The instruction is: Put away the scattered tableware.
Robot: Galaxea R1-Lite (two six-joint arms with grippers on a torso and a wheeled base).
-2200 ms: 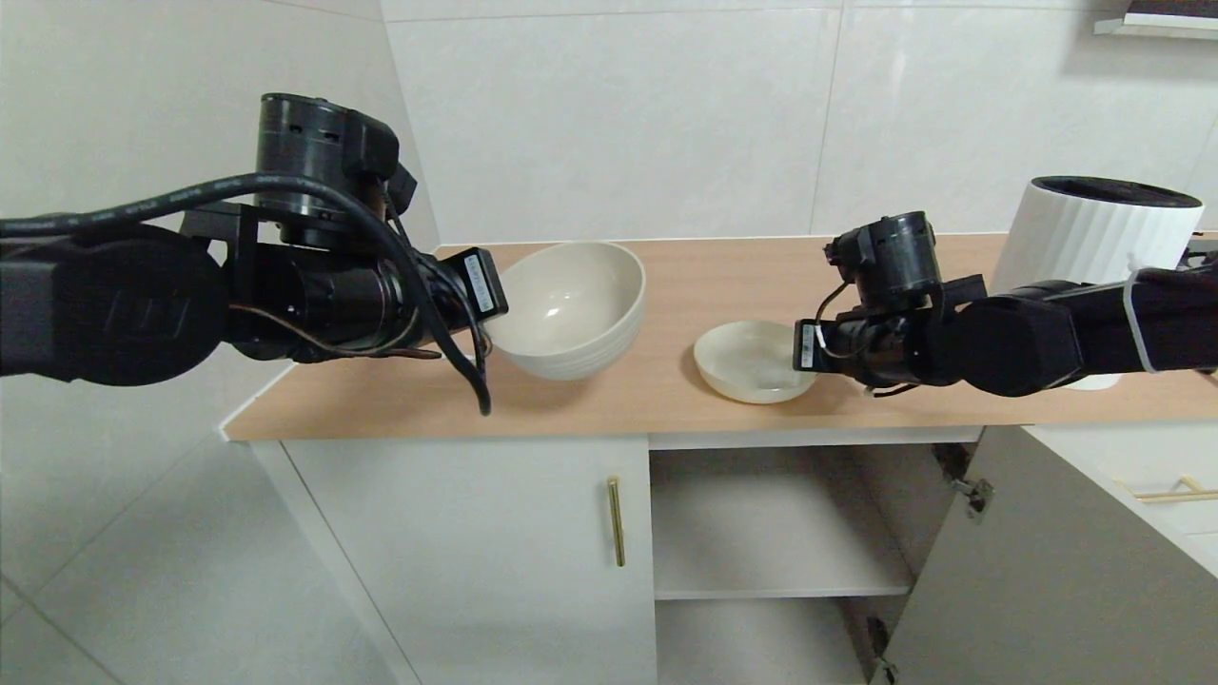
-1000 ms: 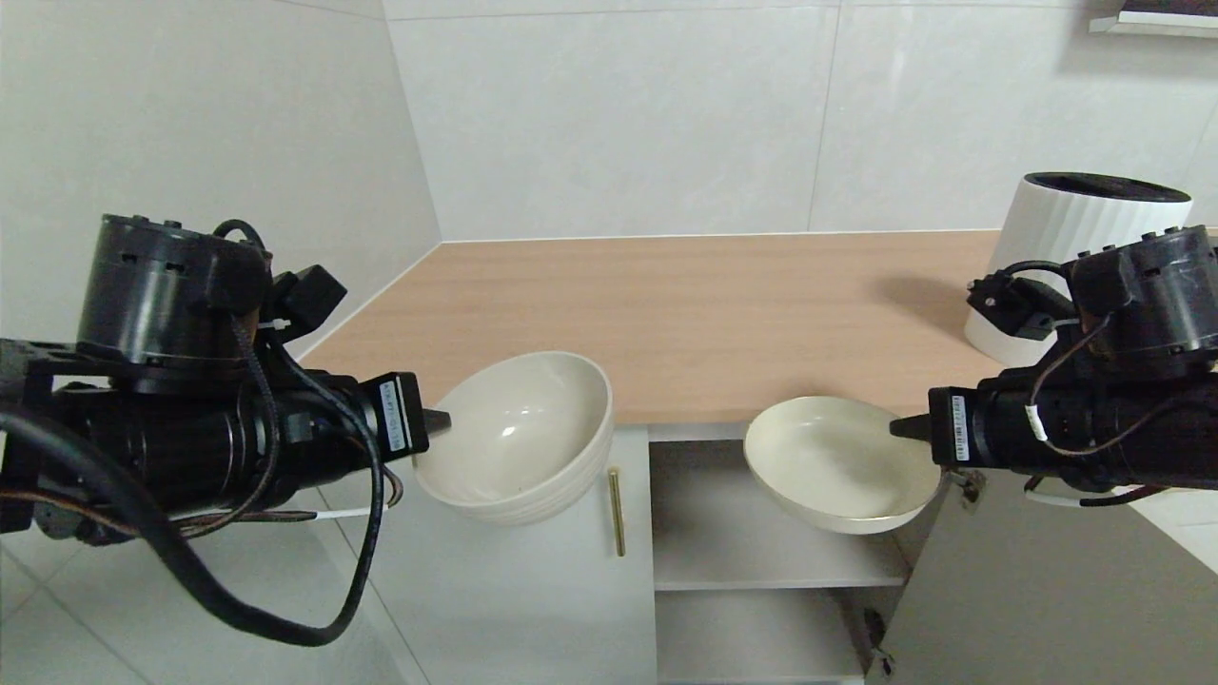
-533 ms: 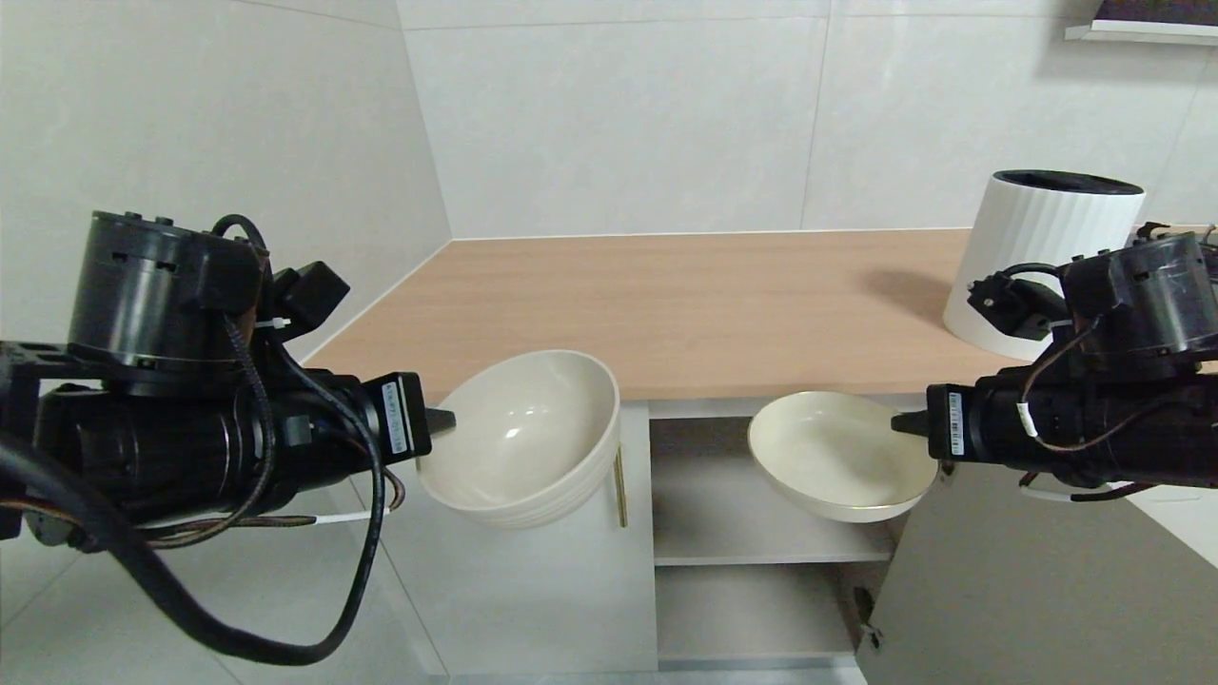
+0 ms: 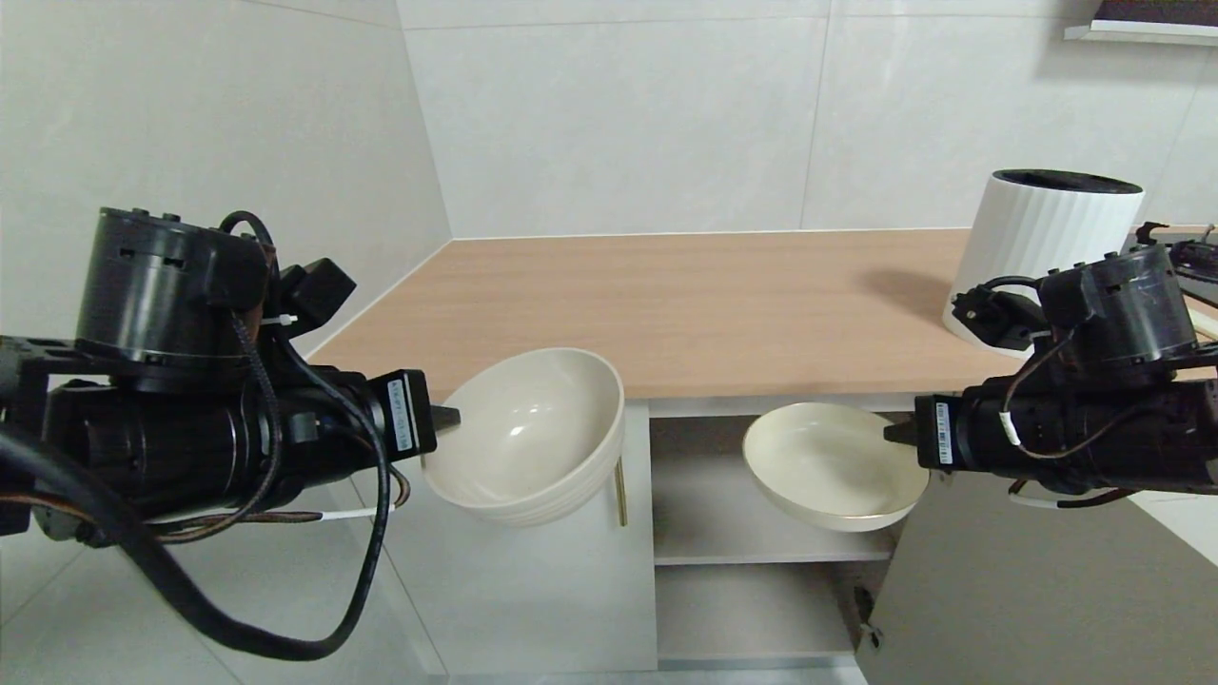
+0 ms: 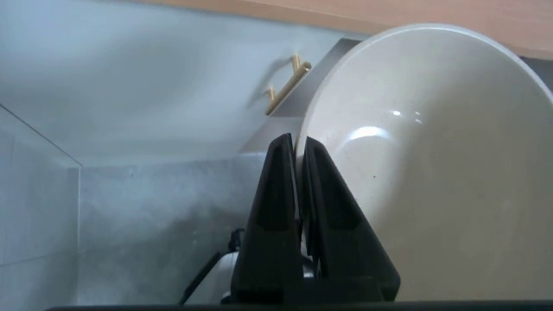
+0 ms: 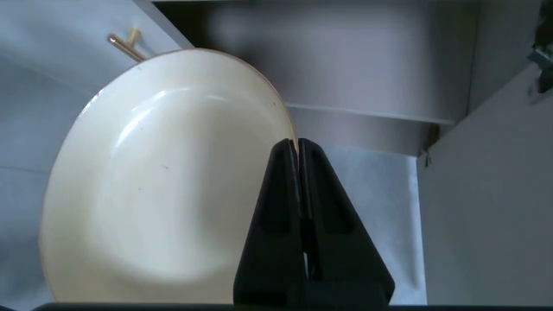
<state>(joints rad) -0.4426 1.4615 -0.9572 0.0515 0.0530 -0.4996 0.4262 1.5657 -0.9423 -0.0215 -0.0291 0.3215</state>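
Aloft, bowl (image 4: 523, 447) in left hand (image 4: 453, 417), dish (image 4: 823, 471) in right hand (image 4: 889, 433)

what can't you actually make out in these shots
- Head view: upper cabinet shelf partly hidden behind the shallow bowl in the right gripper.
- Head view: white ribbed container has its base partly covered by the right arm.
- Left wrist view: deep bowl in the left gripper is cut off by the picture's edge.
- Head view: open cabinet door runs off the bottom edge.
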